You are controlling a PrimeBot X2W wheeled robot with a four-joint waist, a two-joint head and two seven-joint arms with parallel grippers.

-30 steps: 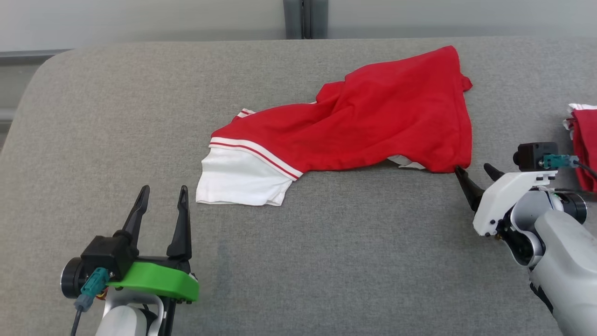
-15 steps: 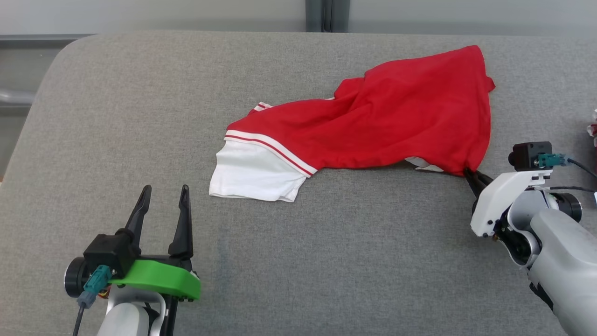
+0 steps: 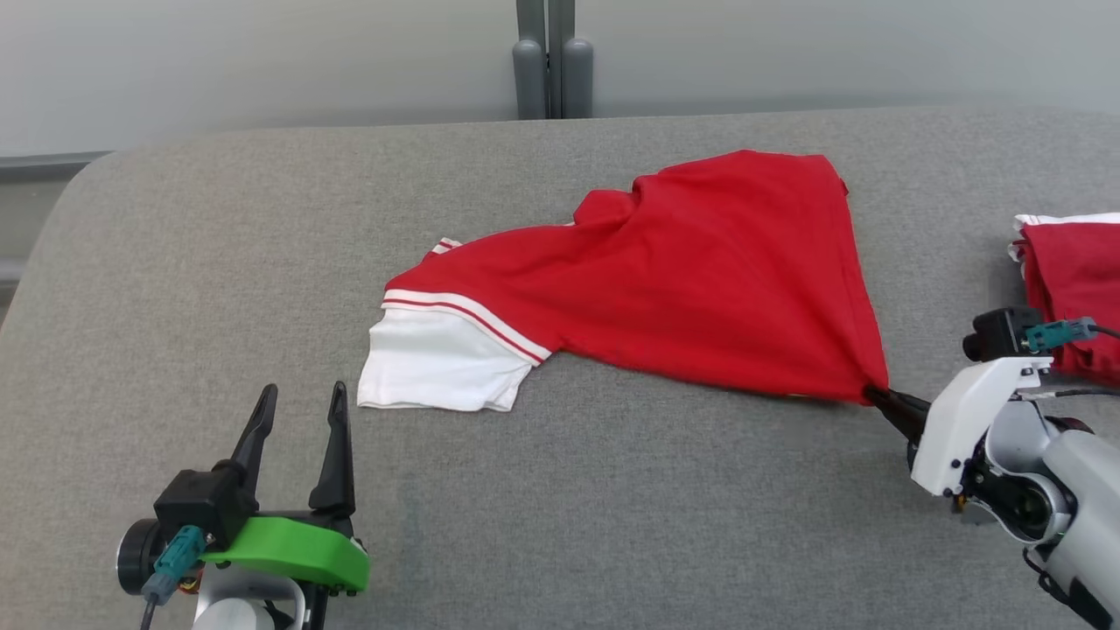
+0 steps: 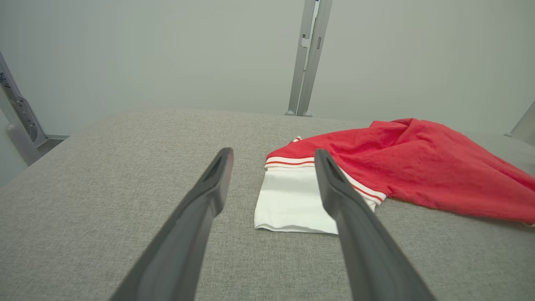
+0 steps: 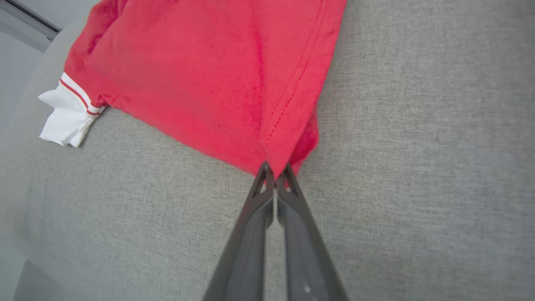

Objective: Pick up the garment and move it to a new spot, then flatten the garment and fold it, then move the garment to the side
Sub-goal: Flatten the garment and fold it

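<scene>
A grey fabric-covered surface (image 3: 612, 507) is seen, rounded off at 10 o'clock. A red garment (image 3: 700, 280) is spread across its centre, with the white sleeve (image 3: 437, 367) laid towards 8 o'clock. Another red-and-white cloth (image 3: 1072, 280) is set at 3 o'clock.

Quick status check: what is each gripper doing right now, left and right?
Left gripper: open, holding nothing.
Right gripper: shut on a corner of the garment.

We are holding our left tool (image 4: 272, 154) spread wide above the grey table (image 4: 104, 175), its fingers (image 4: 200, 217) framing the white sleeve (image 4: 292, 200) of the red garment (image 4: 418, 167) lying ahead
</scene>
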